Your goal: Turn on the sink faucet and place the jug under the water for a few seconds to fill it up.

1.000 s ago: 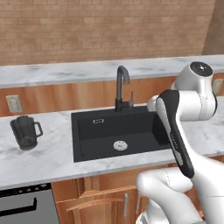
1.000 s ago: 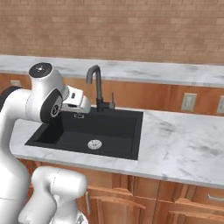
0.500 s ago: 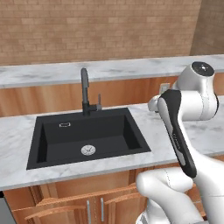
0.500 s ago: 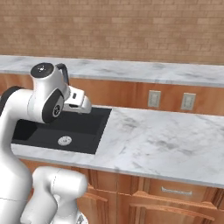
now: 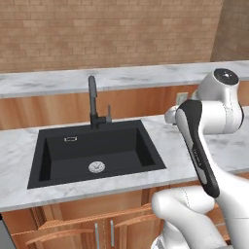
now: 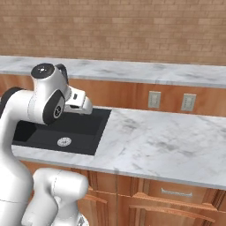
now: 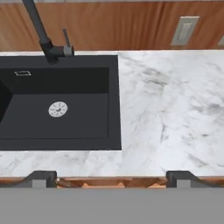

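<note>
Zero water yet, tap (image 5: 92, 99) off | gripper (image 7: 112, 178) wide open, holding nothing, parked high over counter (image 7: 175, 113) right of sink (image 7: 114, 105), prob just scouting | no jug in view

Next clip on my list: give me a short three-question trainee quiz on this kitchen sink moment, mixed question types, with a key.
1. True or false: water is running from the sink faucet.
2. What lies at the bottom of the sink? A) a jug B) a round silver drain C) a sponge
3. Fill in: in the hand view, the two finger tips of the gripper stand wide ____, with nothing between them.

Key:
1. False; no stream shows at the spout.
2. B; the drain.
3. apart.
</note>
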Tool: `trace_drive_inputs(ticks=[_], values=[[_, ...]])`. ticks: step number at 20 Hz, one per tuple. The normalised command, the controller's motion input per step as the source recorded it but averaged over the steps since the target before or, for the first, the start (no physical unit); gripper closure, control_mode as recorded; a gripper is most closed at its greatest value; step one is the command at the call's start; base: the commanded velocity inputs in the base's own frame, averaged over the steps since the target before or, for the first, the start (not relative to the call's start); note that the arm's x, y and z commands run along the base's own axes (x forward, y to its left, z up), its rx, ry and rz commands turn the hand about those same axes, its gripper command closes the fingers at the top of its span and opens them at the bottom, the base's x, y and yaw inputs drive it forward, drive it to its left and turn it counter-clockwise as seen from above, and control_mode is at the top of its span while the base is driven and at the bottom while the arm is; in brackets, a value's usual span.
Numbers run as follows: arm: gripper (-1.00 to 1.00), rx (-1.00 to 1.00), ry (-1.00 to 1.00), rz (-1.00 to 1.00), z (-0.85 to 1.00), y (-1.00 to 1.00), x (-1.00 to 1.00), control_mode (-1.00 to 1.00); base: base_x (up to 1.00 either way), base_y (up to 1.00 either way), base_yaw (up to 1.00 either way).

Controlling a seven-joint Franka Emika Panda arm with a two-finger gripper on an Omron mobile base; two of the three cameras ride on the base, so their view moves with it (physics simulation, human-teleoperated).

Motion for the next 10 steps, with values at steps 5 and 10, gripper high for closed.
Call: trace_drive_inputs(ticks=[5, 10], values=[[-1.0, -0.01, -0.07, 0.0, 0.0, 0.0, 0.21, -1.0, 0.0, 0.0, 0.0], [-1.0, 0.02, -0.04, 0.02, 0.0, 0.06, 0.47, -1.0, 0.0, 0.0, 0.0]])
